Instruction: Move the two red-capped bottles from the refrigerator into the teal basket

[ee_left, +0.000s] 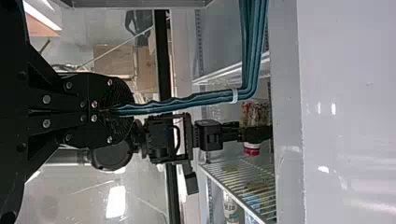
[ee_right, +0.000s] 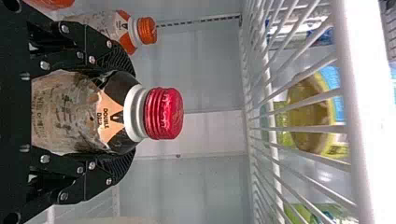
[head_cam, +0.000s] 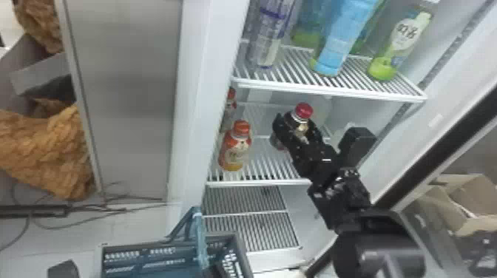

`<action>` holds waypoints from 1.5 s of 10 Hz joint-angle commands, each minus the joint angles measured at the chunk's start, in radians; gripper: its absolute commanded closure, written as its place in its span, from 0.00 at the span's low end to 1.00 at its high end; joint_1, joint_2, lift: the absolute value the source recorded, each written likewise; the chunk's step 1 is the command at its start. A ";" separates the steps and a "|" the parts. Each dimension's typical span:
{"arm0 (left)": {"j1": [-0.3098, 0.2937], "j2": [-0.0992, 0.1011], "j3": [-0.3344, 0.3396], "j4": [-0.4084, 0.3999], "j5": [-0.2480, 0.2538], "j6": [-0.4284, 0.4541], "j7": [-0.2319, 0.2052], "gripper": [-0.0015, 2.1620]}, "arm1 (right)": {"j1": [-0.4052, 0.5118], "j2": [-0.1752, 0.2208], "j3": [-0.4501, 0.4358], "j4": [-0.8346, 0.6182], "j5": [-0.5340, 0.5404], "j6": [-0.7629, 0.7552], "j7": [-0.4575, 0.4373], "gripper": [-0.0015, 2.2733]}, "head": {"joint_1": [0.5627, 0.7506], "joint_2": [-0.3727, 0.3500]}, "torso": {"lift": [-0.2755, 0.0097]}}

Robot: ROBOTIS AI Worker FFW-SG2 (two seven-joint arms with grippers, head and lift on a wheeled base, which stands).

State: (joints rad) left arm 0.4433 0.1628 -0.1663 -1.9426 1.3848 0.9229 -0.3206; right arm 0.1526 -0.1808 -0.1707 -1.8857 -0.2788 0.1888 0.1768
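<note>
My right gripper [head_cam: 296, 129] is inside the refrigerator at the middle shelf, closed around a dark bottle with a red cap [head_cam: 304, 110]. In the right wrist view, both fingers of the right gripper [ee_right: 128, 112] press the sides of the bottle [ee_right: 70, 112], below its red cap [ee_right: 163, 113]. The teal basket [head_cam: 148, 255] is at the bottom of the head view, before the refrigerator, its handle [head_cam: 200, 236] raised. In the left wrist view, my left gripper [ee_left: 112, 110] is shut on that teal handle [ee_left: 187, 101]; the red-capped bottle [ee_left: 252, 148] is farther off.
An orange-capped bottle [head_cam: 235, 148] stands left on the same shelf, another [head_cam: 230, 103] behind it. Tall bottles stand on the upper shelf [head_cam: 329, 88]. The refrigerator's side wall [head_cam: 201, 92] lies left, its open door [head_cam: 443, 155] right. A lower rack [head_cam: 255, 233] sits beneath.
</note>
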 commanded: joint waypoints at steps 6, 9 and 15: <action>0.006 0.000 0.005 0.000 -0.003 -0.003 0.000 0.53 | 0.267 0.018 -0.093 -0.319 -0.052 0.118 0.018 0.37 | 0.70 0.03 | 0.17; -0.002 0.000 0.005 0.000 -0.011 -0.003 0.002 0.53 | 0.319 0.037 -0.093 -0.334 -0.078 0.128 0.053 0.37 | 0.70 0.03 | 0.17; -0.002 0.004 0.011 0.002 -0.021 -0.010 0.005 0.53 | 0.409 0.024 -0.041 -0.418 -0.164 0.243 0.116 0.37 | 0.70 0.03 | 0.17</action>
State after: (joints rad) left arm 0.4400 0.1662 -0.1555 -1.9403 1.3652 0.9129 -0.3159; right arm 0.5543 -0.1559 -0.2104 -2.2945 -0.4326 0.4265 0.2925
